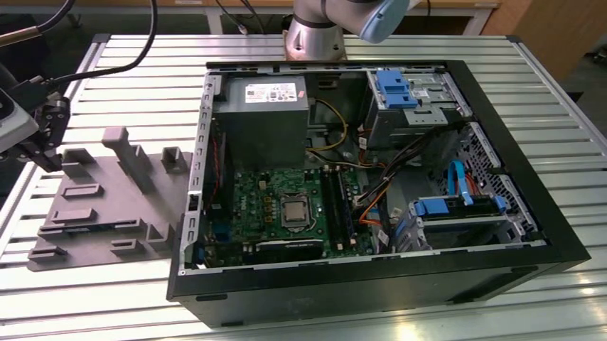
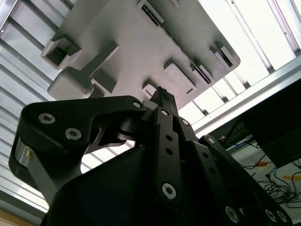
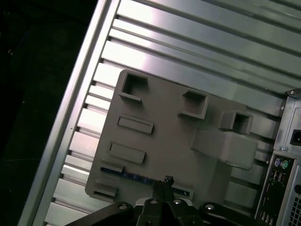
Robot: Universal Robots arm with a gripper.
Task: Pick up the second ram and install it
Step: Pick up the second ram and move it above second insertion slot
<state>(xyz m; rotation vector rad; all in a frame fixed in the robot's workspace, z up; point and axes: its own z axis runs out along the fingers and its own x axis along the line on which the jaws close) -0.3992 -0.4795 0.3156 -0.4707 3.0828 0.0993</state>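
The second ram (image 3: 126, 175) has not been picked up yet. In the first wrist view it shows as a thin dark strip with a bluish glint, standing on edge in a holder along one edge of the light grey plastic tray (image 1: 104, 213). That tray lies on the slatted aluminium table (image 1: 313, 50), near the table's edge on the exterior view's left, just beside the open computer case (image 1: 531, 234). Picking up, carrying and seating the stick are all left to do. The black memory slots (image 1: 334, 206) on the motherboard (image 1: 256, 199) are well apart from it, and from here I can't tell whether one of them already holds a stick.

The arm is reached out over the tray's outer edge, far from the case. The gripper (image 3: 164, 184) points down at the tray, its tip still well above the tray and not touching it as far as I can judge. Its fingers (image 3: 159, 197) look pressed together, with nothing between them.
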